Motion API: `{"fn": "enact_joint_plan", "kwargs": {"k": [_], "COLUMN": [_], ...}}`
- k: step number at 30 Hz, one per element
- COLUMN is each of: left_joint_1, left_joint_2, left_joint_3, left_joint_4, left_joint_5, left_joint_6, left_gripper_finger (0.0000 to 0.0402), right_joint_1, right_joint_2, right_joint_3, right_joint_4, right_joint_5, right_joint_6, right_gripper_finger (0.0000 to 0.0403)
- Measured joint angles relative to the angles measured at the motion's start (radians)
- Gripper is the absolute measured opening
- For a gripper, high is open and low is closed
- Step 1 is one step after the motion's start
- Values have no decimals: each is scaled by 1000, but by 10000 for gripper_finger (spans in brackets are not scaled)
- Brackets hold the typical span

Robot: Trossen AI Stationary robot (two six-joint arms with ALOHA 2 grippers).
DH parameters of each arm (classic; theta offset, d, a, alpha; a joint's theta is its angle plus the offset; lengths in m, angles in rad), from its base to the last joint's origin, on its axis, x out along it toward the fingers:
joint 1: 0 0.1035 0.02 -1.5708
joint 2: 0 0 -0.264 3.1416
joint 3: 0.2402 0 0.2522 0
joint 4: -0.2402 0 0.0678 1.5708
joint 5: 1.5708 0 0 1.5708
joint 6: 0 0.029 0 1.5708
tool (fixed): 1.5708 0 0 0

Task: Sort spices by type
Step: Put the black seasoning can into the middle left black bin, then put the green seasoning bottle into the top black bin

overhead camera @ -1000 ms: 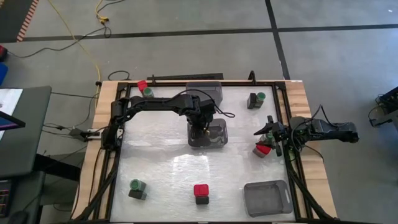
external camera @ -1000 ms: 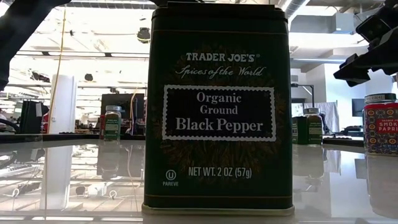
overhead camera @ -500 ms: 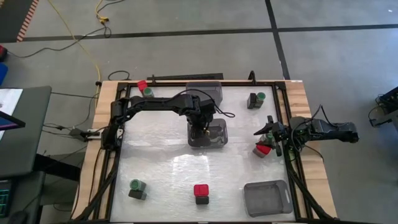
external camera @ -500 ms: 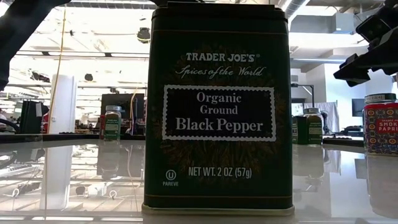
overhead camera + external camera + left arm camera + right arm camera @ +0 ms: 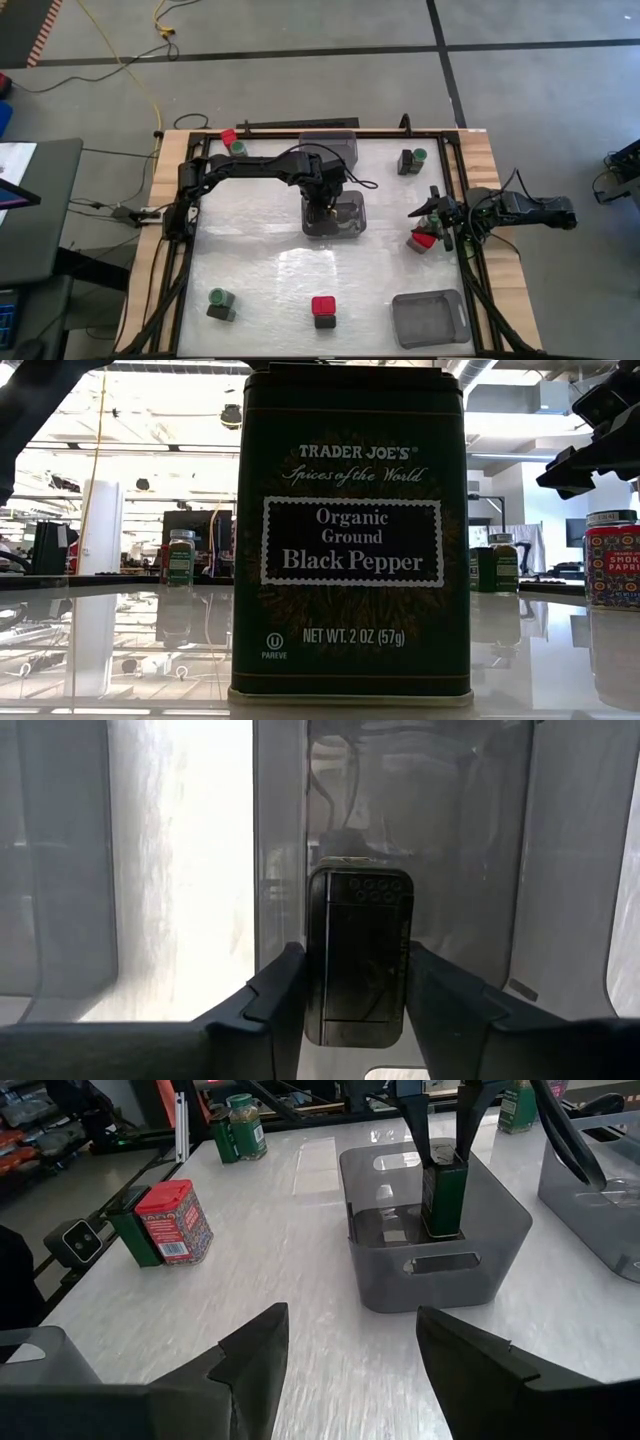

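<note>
Nothing has shifted since a second ago, as far as I can see. My left gripper (image 5: 327, 210) still reaches down into the middle grey bin (image 5: 352, 226), its fingers (image 5: 275, 995) pinching a black pepper tin (image 5: 357, 955) that stands upright inside. My right gripper (image 5: 428, 222) waits at the table's right edge, fingers spread, beside a red-capped tin (image 5: 423, 241). Other spices sit scattered on the glossy white table (image 5: 270, 270); an open, brightly lit hall lies beyond.

Tin (image 5: 443, 1197) upright in middle bin (image 5: 352, 226); likely touching floor.
</note>
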Motion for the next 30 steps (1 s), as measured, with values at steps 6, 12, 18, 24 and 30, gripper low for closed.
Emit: {"fn": "enact_joint_plan", "kwargs": {"k": [6,12,18,24,30], "left_joint_1": [0,0,0,0,0], "left_joint_2": [0,0,-1,-48,-128], "left_joint_3": [0,0,0,0,0], "left_joint_4": [1,1,1,4,3], "left_joint_5": [0,0,0,-7,-49], "left_joint_6": [7,14,5,4,-22], "left_gripper_finger": [190,216,218,219,219], "right_joint_1": [0,0,0,0,0], "right_joint_2": [0,0,0,0,0], "right_joint_3": [0,0,0,0,0], "right_joint_4": [0,0,0,0,0], "right_joint_5": [0,0,0,0,0], "right_joint_6": [0,0,0,0,0], "right_gripper_finger": [249,249,249,249,249]}}
